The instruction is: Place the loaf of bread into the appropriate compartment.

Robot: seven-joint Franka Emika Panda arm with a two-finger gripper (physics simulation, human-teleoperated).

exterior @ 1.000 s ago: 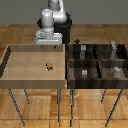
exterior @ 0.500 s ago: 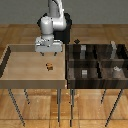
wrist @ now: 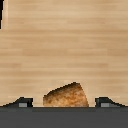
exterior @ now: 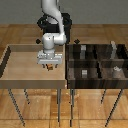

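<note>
The loaf of bread [exterior: 50,67] is a tiny orange-brown lump on the light wooden tray [exterior: 20,70]. My gripper [exterior: 49,64] is directly over it, low above the tray. In the wrist view the bread [wrist: 65,95] lies between my two dark fingertips [wrist: 22,102], with a gap on each side. The jaws stand open on either side of the loaf and do not touch it.
A dark compartment box [exterior: 100,62] with several cells stands on the exterior view's right of the tray. Small grey blocks [exterior: 84,73] sit in some cells. The tray has a raised rim [exterior: 7,62]. Both stand on thin metal legs.
The arm has moved from the tray's back edge forward and down, so the gripper now stands over the bread. The bread has not moved.
</note>
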